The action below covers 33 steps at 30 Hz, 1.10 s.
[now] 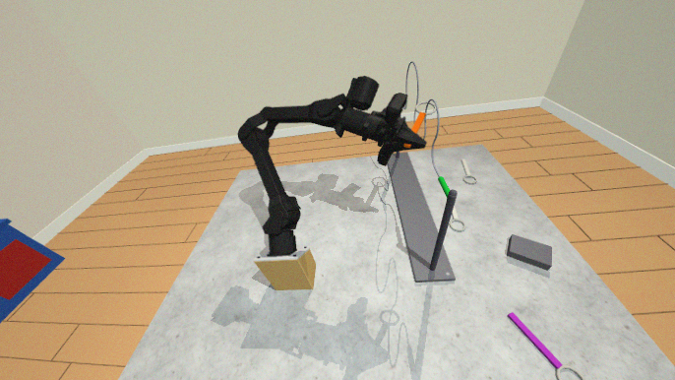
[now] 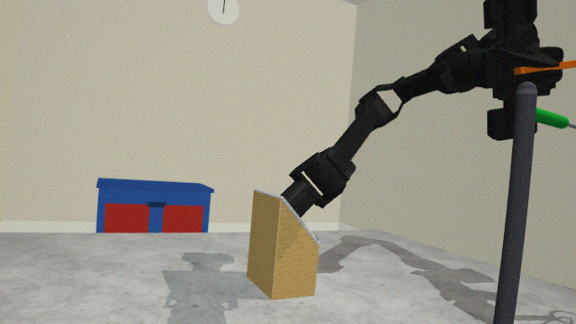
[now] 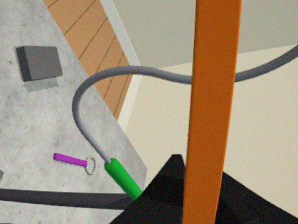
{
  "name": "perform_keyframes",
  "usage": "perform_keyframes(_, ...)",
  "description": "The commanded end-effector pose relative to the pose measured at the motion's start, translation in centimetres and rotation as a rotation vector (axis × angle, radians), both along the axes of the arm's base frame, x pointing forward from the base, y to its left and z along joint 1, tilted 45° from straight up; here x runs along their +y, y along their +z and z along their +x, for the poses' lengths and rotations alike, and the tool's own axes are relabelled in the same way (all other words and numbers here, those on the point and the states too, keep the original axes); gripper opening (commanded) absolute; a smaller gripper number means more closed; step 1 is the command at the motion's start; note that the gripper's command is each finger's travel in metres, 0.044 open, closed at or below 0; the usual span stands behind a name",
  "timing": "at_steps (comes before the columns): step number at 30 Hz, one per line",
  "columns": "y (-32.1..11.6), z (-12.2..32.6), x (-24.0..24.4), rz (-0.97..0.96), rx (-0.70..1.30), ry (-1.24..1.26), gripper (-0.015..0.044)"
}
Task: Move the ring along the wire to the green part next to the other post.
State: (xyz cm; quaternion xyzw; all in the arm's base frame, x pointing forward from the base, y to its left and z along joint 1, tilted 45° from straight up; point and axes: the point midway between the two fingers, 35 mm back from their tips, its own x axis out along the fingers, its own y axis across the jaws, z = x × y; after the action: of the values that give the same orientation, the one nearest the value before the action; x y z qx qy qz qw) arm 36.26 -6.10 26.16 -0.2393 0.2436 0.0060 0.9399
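The gripper [image 1: 414, 143] [image 3: 199, 172] is shut on the orange handle [image 1: 419, 122] [image 2: 538, 68] [image 3: 214, 95]. The pale ring [image 1: 418, 104] is at the handle's upper end, by the crest of the nearer wire hump in the top view; it looks to be around the wire, but the exact crossing is too small to tell. The grey wire [image 1: 433, 153] [image 3: 140, 70] runs down to the near green part [image 1: 444, 186] [image 2: 552, 118] [image 3: 122, 178] at the near post [image 1: 443, 231] [image 2: 517, 201] [image 3: 65, 198]. The far post and its green part are hidden behind the arm. The ring is outside the wrist view.
A long dark base plate [image 1: 418, 221] carries the near post. A grey block [image 1: 528, 251] [image 3: 44, 63], a purple-handled ring [image 1: 533, 340] [image 3: 70, 160] and two pale-handled rings lie on the table. Another wire arch [image 1: 412, 62] rises behind the gripper.
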Motion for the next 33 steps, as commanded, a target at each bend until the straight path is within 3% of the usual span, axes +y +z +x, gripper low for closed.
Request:
perform_keyframes(1, -0.4, 0.0, 0.4, 0.098, 0.009, 0.0, -0.015)
perform_keyframes(33, -0.9, -0.1, 4.1, 0.739, 0.029, 0.01, -0.015)
